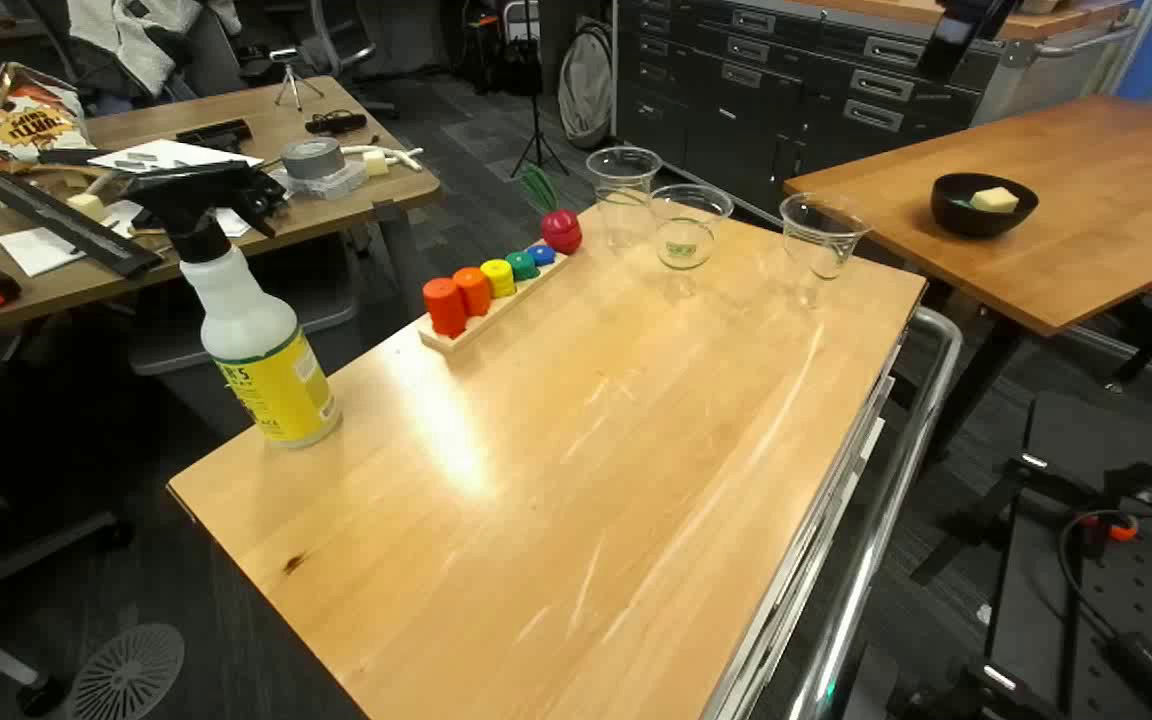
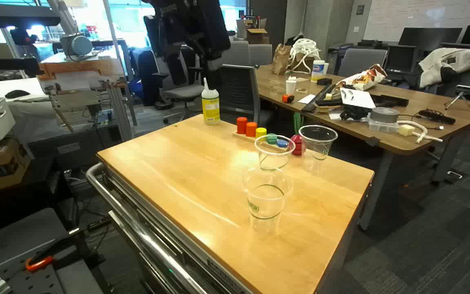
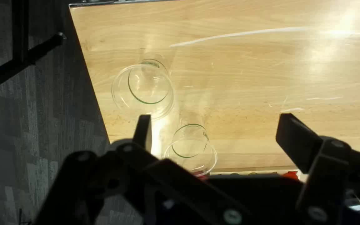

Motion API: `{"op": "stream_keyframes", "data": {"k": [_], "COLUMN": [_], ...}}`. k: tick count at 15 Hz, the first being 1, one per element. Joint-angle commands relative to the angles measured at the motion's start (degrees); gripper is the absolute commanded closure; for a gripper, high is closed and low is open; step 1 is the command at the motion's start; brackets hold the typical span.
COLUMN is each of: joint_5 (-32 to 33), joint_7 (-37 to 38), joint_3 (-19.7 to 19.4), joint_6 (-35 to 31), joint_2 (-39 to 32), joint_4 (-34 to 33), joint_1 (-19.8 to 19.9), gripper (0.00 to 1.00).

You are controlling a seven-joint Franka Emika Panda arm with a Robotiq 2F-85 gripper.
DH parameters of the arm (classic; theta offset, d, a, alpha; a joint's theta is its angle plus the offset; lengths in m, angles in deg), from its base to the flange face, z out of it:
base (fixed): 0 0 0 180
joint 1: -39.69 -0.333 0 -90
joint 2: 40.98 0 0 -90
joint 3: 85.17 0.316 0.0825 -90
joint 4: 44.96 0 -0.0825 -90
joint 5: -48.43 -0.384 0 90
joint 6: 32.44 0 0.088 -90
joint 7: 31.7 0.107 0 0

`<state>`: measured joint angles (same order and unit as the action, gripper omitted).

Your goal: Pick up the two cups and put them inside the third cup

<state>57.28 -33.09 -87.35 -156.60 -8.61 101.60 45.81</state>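
Three clear tumblers stand upright and apart at one end of the wooden table. In an exterior view they are a cup by the toy [image 1: 624, 195], a middle cup [image 1: 688, 232] and a cup nearer the metal rail [image 1: 823, 245]. They also show in an exterior view as a cup [image 2: 317, 147], a cup [image 2: 275, 154] and a cup [image 2: 265, 204]. The wrist view shows a cup [image 3: 144, 90] and a cup [image 3: 190, 150]; the third does not show there. My gripper [image 3: 214, 131] is open and empty, raised above the table; it also shows in an exterior view [image 2: 196, 71].
A wooden peg toy with coloured blocks [image 1: 474, 290] and a red radish-like toy [image 1: 562, 231] lie along the far long edge. A spray bottle [image 1: 271, 360] stands at the opposite end. A metal rail [image 1: 896, 520] runs along the other side. A black bowl [image 1: 976, 205] is on another table.
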Motion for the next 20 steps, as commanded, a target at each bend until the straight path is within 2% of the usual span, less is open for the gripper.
{"op": "stream_keyframes", "data": {"k": [1,6,9,10,16,20], "joint_5": [0.2,0.2,0.5,1.4,-2.5,-5.1], "joint_7": [0.1,0.1,-0.9,-1.0,-10.6,-13.9], "joint_3": [-0.2,-0.2,-1.8,-2.4,-10.3,-12.1], "joint_6": [0.2,0.2,-0.8,-1.1,-3.6,-4.8], "joint_2": [0.0,0.3,-2.0,-3.2,-12.4,-21.1], "joint_4": [-0.3,-0.7,-2.2,-2.9,-5.9,-9.0], "joint_1": [-0.3,-0.3,0.6,1.4,0.8,0.6], "gripper": [0.0,0.0,0.0,0.0,0.0,0.0]}}
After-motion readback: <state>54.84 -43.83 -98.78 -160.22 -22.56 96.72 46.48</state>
